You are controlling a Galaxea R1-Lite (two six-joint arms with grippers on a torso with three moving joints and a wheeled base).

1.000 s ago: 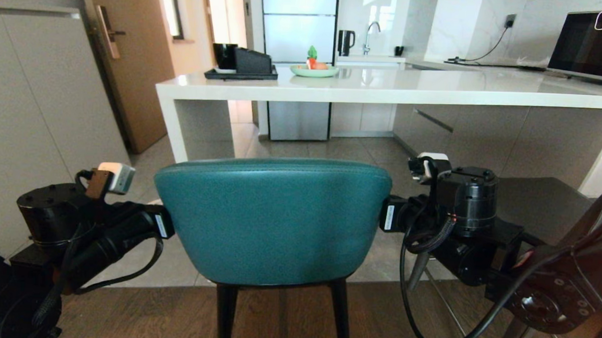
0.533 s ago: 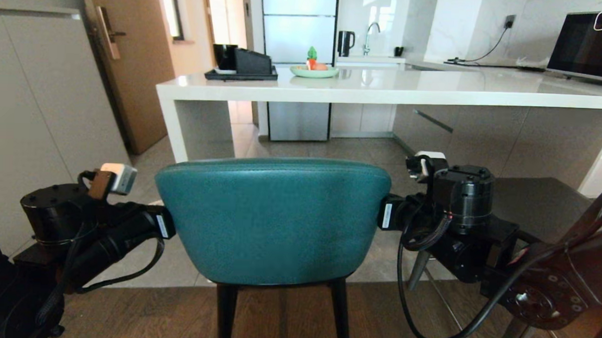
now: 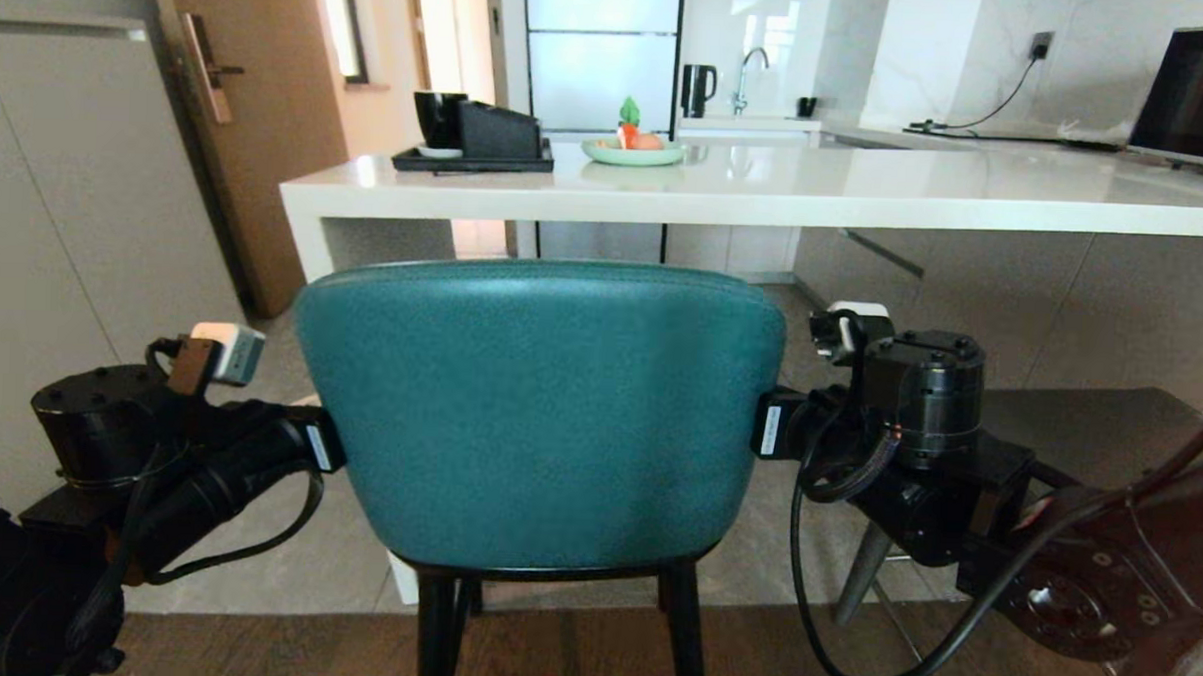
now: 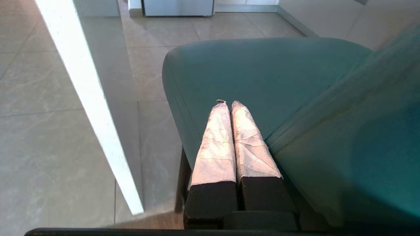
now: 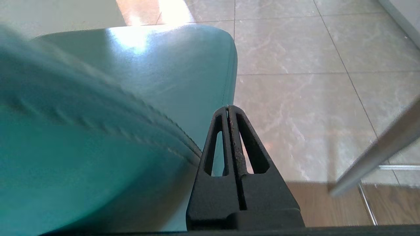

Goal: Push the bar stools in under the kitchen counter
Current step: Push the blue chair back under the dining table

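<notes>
- While both arms are flanking the teal stool (image 3: 539, 416), the left gripper (image 4: 228, 104) is reaching along the stool's left side with its two taped fingers (image 4: 216, 141) pressed flat together, holding nothing; its tips are lying over the seat, next to the inside of the backrest.
- The right gripper (image 5: 228, 108) is sitting on the stool's right side, its black fingers (image 5: 244, 154) likewise closed against each other and empty, tips just beside the edge of the seat.
- In the head view, the wrists of both arms are resting against the two outer edges of the curved teal backrest, the left arm (image 3: 187, 454) low on the left and the right arm (image 3: 918, 439) on the right.
- The teal stool is standing upright on thin black legs (image 3: 436, 632), straight before the kitchen counter (image 3: 767, 189), its backrest top sitting just under the counter's front edge in the picture.
- The counter's white side panel (image 4: 95, 108) is standing just beside the stool's left side, apart from it.
- The grey stool (image 3: 1088, 435) is showing to the right, behind the right arm, with a metal leg (image 5: 377, 154) slanting down near the right gripper.
- On the counter, a black tray (image 3: 473, 158) with dark containers and a green plate (image 3: 633, 151) are sitting towards the far left part.
</notes>
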